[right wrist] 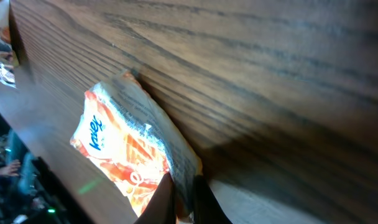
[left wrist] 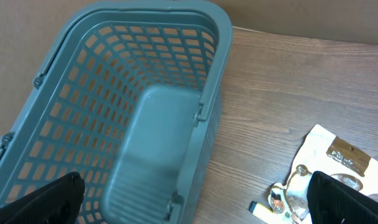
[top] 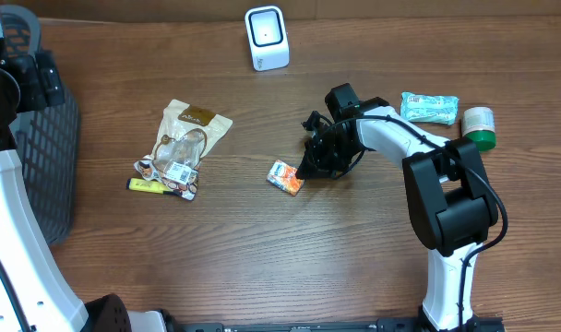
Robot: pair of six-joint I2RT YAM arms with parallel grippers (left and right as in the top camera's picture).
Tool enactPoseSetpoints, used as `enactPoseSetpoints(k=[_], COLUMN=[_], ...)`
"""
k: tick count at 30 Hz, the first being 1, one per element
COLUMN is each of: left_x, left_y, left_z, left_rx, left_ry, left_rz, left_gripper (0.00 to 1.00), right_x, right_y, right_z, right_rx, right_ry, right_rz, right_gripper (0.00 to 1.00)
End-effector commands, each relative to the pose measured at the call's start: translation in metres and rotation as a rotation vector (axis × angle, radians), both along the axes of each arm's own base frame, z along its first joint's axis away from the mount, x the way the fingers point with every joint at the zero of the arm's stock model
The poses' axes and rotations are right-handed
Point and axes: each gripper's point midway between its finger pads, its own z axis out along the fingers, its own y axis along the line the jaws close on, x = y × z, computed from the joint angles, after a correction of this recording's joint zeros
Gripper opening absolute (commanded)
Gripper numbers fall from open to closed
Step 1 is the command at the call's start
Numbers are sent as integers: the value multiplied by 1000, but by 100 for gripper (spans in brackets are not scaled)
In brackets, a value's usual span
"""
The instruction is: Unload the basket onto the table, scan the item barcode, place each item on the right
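bare table [top: 262, 115] lies between the orange packet [top: 285, 177] and scanner [top: 266, 37].

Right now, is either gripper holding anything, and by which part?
The right gripper pinches the orange packet by one thin edge. The left gripper is open and empty.

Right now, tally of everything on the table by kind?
Packets: 3 (beige pouch, orange packet, teal packet)
Round tub: 1
Yellow stick: 1
Scanner: 1
Basket: 1
Total: 7
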Motion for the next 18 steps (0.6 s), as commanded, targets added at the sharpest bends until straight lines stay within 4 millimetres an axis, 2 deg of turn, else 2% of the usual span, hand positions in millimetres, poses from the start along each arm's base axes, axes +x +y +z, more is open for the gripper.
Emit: enactPoseSetpoints(k=[1,3,6,7,10,18], left_x=[2,2,2,2,2,2], left_y=[1,1,1,1,1,1], left_z=[-2,-2,-2,-2,-2,-2], left_rx=[9,9,9,9,9,9], left_ry=[11,11,11,11,11,11], left_rz=[-9,-9,-9,-9,-9,-9], left_gripper=[100,100,100,100,100,100], right_x=[-8,-9,-6,-4,4,19], right_y=[10,19,33,34,25,5], right_z=[14,37,92,113,156,157], right_rx=[92,205,513,635,878,827], right_ry=[90,135,201,224,280,458], right_rz=[-38,-44,-46,-46,-60,-216], right_gripper=[4,4,4,4,4,4])
